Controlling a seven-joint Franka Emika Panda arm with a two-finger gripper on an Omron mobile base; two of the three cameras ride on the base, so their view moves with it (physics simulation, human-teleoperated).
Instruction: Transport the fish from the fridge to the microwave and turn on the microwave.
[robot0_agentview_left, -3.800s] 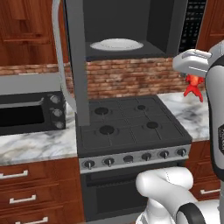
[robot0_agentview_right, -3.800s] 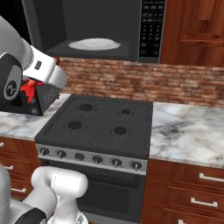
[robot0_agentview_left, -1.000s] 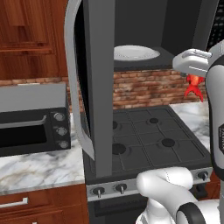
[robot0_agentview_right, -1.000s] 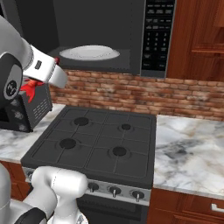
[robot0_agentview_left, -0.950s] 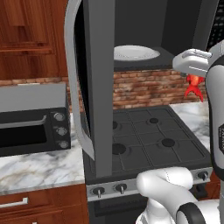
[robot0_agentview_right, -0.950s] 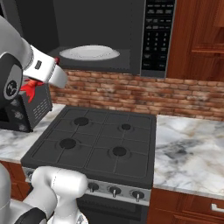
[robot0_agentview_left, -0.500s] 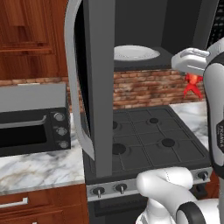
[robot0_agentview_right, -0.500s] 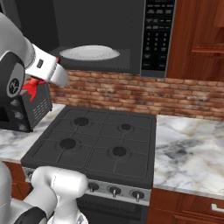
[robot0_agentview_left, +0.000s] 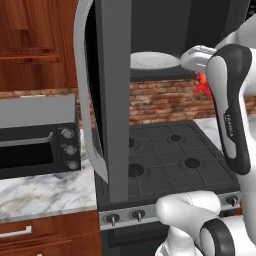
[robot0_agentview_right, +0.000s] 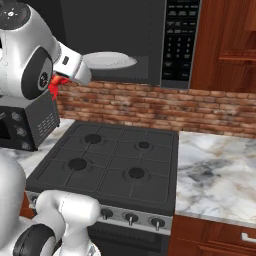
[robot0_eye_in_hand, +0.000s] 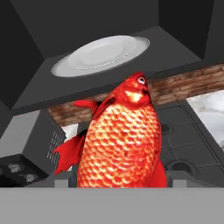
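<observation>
Kitchen wall was red brick (robot0_agentview_right: 150, 107) with dark wood cabinets (robot0_agentview_left: 35, 40) above and beside. Marble counter (robot0_agentview_right: 215, 185) ran either side of a black four-burner stove (robot0_agentview_right: 112, 165) with knobs along its front. The microwave (robot0_agentview_right: 135, 35) hung over the stove, door (robot0_agentview_left: 112, 95) swung wide open toward the left base camera, silver handle (robot0_agentview_left: 82, 100) on its edge, button panel (robot0_agentview_right: 179, 42) on the right side, white round plate (robot0_eye_in_hand: 103, 54) lying inside on the cavity floor. A smaller black toaster oven (robot0_agentview_left: 37, 137) with knobs sat on the counter left of the stove. White arm was raised with its hand up at the level of the microwave opening, just in front of it, left of the plate in the right base view. Gripper (robot0_eye_in_hand: 120, 181) jaws stood wide, clamped on the fish (robot0_eye_in_hand: 120, 144), which was red-orange, held in the air, head pointing toward the plate, outside the cavity. In the base views just a red bit of fish peeked from under the hand.
</observation>
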